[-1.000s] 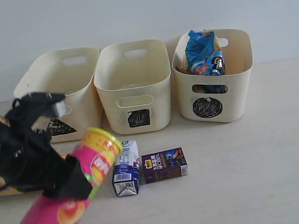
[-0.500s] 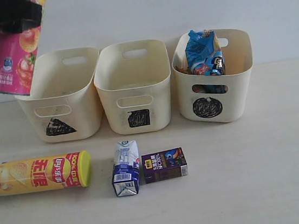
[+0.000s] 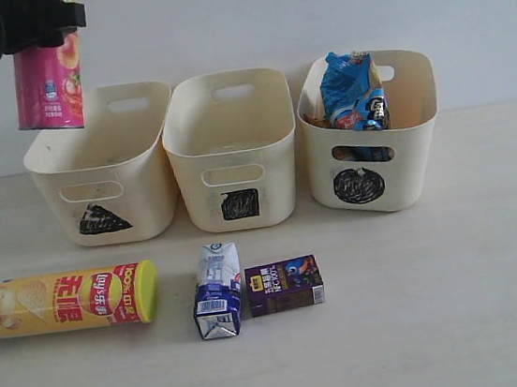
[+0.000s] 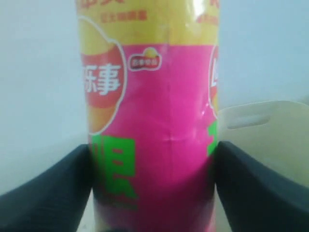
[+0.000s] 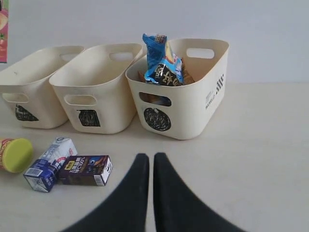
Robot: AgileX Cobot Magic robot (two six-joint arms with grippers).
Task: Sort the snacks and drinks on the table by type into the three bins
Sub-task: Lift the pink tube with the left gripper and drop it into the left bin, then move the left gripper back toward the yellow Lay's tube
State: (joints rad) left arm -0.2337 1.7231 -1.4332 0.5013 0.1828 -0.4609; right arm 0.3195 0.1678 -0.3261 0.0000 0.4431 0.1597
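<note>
My left gripper (image 3: 31, 28) is shut on the pink chip can (image 3: 48, 87), which hangs upright above the back left of the left bin (image 3: 104, 165); in the left wrist view the pink chip can (image 4: 154, 125) fills the gap between the fingers (image 4: 43, 193). The yellow chip can (image 3: 64, 300) lies on its side on the table (image 3: 423, 305) at the front left. The blue-and-white carton (image 3: 218, 290) and the purple carton (image 3: 285, 286) lie side by side before the middle bin (image 3: 231, 150). The right bin (image 3: 371, 132) holds the blue-and-white bag (image 3: 351, 89). My right gripper (image 5: 150, 157) is shut and holds nothing.
The three bins stand in a row against a pale wall (image 3: 311, 8). Bare table stretches to the right of the purple carton (image 5: 86, 169) and in front of the right bin (image 5: 181, 87).
My left gripper has lifted the pink chip can from low at the front left up to above the left bin, turning it upright. The yellow can and cartons have not moved.
</note>
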